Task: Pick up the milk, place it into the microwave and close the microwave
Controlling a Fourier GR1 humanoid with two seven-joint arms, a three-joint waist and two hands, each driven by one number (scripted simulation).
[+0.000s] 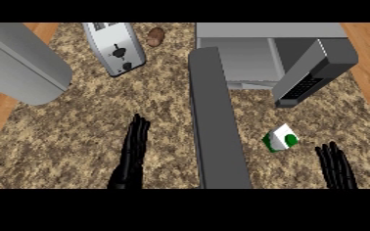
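On counter (86, 127): milk (282, 139) near open right hand (336, 169), microwave (269, 54) door open

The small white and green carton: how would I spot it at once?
Find the grey microwave at the back, its door swung open toward you. On the speckled brown counter right of that door sits the small white milk carton, ahead of the right hand. Only it carries a green dot.

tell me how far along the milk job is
Done: only the microwave door stands open. In hand: nothing; the milk carton sits on the counter, right robot hand open beside it, left robot hand open. Left: pick, place, close.
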